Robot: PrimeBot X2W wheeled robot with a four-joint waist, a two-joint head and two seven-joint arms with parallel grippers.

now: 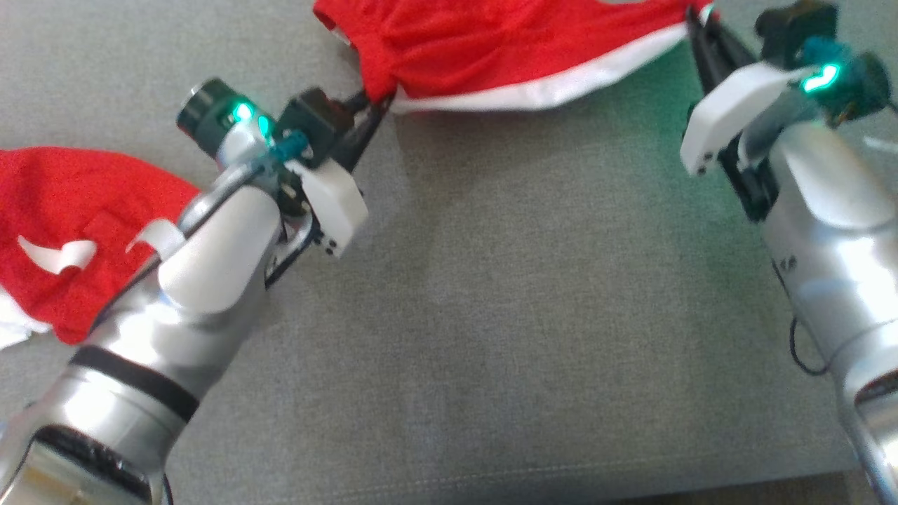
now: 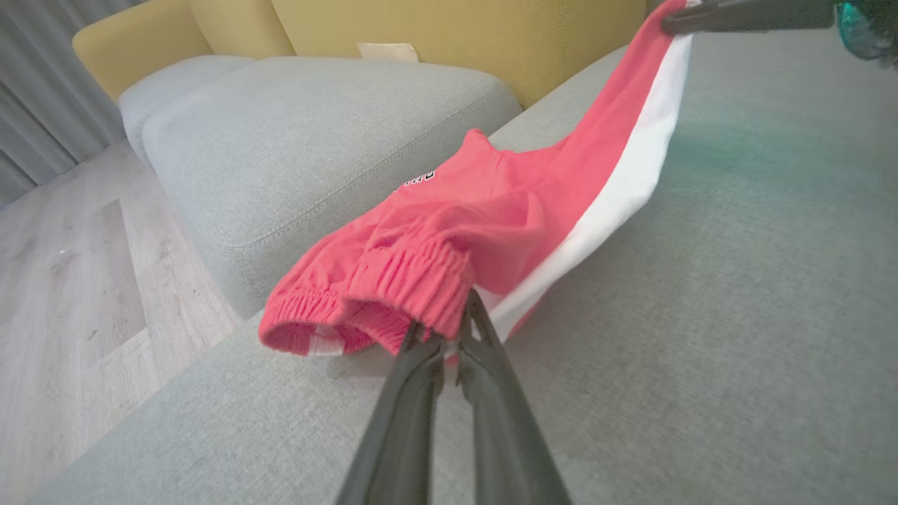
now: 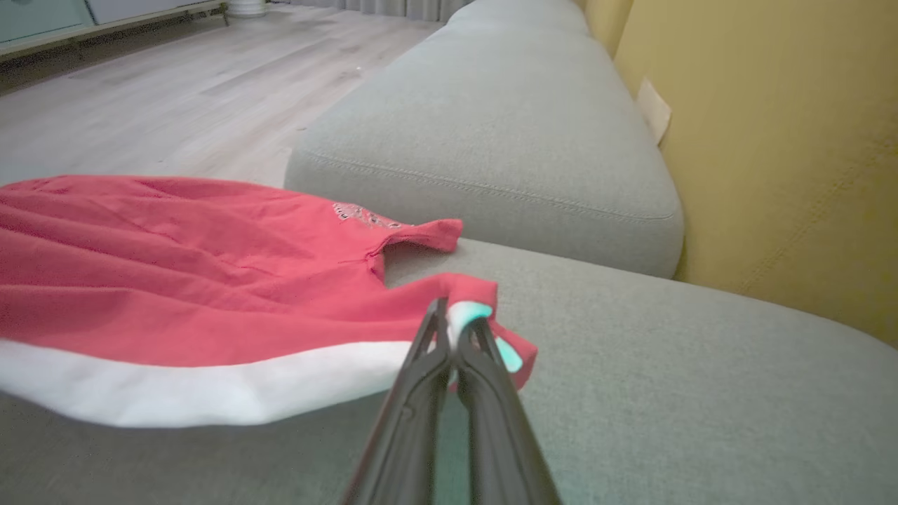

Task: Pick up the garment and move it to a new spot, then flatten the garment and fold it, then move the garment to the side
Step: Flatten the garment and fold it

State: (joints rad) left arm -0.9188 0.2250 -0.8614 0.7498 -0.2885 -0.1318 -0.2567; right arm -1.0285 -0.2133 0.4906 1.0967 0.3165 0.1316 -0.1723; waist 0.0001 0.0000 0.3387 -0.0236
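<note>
Left pincer [image 1: 375, 105]: pressed together on the elastic hem of the red garment [image 1: 491, 49]; the wrist view [image 2: 452, 330] shows the ribbed band between the tips.
Right pincer [image 1: 694, 17]: pressed together, pinching the opposite corner of the garment, where the red meets the white stripe [image 3: 456, 322].
Garment: stretched between both pincers over the far part of the grey seat cushion [image 1: 526, 315], white stripe on the near side.
Second red cloth [image 1: 70, 210]: lies on the left, partly under the left arm.
Edges: the cushion's front seam [image 1: 491, 484] is near; the wooden floor [image 2: 63, 280] is beyond the far side.
Open room: the bare cushion between the arms.
</note>
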